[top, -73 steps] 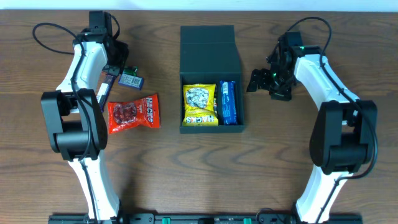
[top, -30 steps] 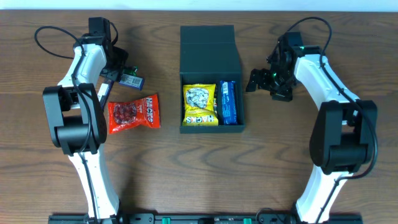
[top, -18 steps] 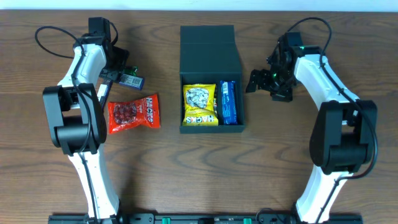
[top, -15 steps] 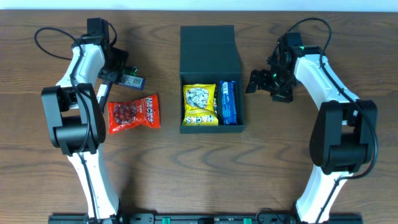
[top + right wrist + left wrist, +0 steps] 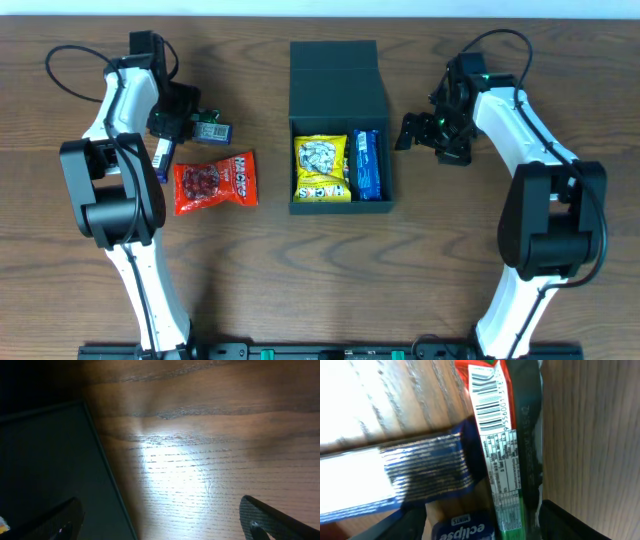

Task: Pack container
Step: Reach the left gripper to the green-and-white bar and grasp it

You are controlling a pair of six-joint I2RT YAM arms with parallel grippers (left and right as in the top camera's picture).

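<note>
Half-packed: the container (image 5: 337,80), lid open, lies between the grippers with a yellow packet (image 5: 321,168) and a blue packet (image 5: 367,165) inside. The left gripper (image 5: 188,120), spread wide, hovers over small packets (image 5: 210,127) on the worktop (image 5: 300,270); a red packet (image 5: 213,182) lies near it, unpacked. The right gripper (image 5: 412,130), spread and empty, hangs just beside the container.
</note>
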